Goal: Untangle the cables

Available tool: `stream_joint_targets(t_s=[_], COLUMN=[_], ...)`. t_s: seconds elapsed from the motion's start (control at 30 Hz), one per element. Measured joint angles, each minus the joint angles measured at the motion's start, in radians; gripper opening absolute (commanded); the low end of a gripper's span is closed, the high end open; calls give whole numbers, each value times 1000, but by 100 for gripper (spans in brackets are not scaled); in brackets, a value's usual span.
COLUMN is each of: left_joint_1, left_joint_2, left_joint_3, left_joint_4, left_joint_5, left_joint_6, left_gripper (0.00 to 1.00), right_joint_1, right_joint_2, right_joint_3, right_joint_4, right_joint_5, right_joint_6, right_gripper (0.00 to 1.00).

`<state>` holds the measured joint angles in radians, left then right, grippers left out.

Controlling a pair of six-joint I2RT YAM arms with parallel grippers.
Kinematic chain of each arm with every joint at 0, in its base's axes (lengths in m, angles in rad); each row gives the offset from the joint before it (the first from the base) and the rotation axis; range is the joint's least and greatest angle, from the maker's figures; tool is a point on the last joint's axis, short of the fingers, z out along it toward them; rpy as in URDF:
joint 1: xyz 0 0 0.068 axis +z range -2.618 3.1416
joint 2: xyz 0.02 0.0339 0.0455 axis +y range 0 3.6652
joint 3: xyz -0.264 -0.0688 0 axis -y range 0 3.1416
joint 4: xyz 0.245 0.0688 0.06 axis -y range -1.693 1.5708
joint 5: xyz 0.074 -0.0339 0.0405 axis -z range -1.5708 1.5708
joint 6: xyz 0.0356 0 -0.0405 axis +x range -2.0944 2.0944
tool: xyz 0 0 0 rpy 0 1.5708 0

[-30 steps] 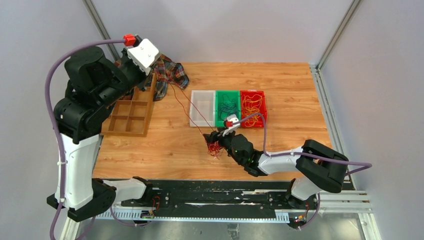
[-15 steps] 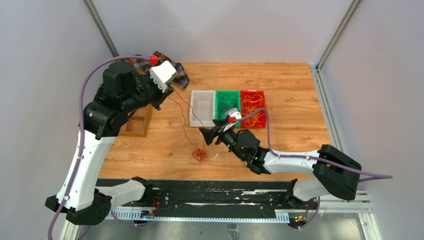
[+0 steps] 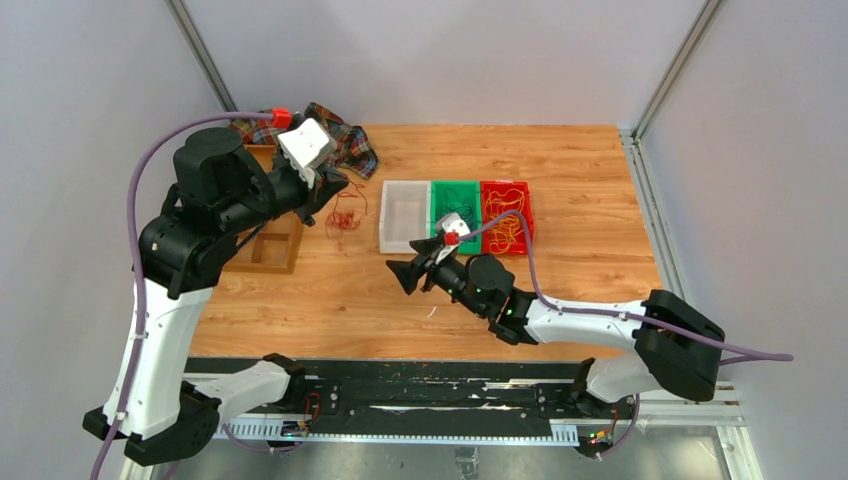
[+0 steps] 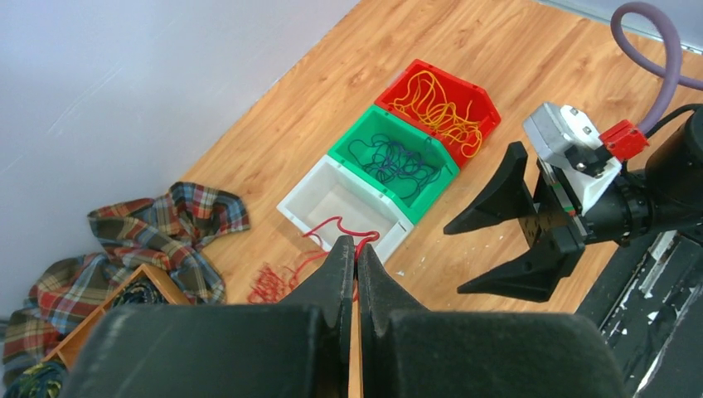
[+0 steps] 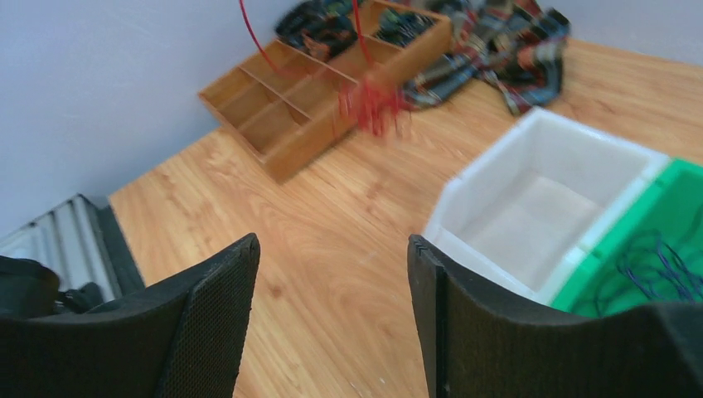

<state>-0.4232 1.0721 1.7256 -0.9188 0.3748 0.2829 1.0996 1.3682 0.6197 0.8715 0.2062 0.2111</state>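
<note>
Since the gaping right tool (image 5: 332,245) let go, the thin red wire tangle (image 3: 345,215) hangs freed from the clenched left tool (image 4: 355,247).

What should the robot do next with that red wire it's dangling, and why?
Probably carry the red cable over the white bin and lower it in. The left jaws are shut on it, its bundle hangs beside that empty bin, and the right jaws stand open, holding nothing.
</note>
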Motion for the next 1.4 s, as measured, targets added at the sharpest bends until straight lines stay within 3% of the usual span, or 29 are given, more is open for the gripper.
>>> stream_joint_targets(t_s=[0.37, 0.5, 0.77, 0.87, 1.03, 1.23, 1.4], left_joint_1=[0, 0, 0, 0, 0, 0, 0], left_joint_2=[13, 19, 21, 26, 27, 27, 27], left_joint_3=[32, 61, 129, 152, 167, 169, 169], left_joint_4=[-13, -26, -32, -33, -35, -54, -57], left_joint_5=[14, 42, 116, 142, 156, 156, 157], left_joint_6=[0, -4, -44, -60, -58, -31, -24], left_gripper=[0, 0, 0, 1, 0, 0, 0], right_joint_1=[47, 51, 51, 51, 51, 23, 18], right_joint_2=[46, 88, 107, 116, 114, 32, 18], right_joint_3=[193, 194, 192, 187, 172, 128, 127], right_joint_4=[-16, -32, -40, -40, -62, -128, -145], right_joint_5=[-163, -158, -156, -162, -159, -143, -154], right_joint_6=[-14, -17, 6, 24, 47, 76, 78], right_gripper=[70, 66, 47, 46, 60, 70, 67])
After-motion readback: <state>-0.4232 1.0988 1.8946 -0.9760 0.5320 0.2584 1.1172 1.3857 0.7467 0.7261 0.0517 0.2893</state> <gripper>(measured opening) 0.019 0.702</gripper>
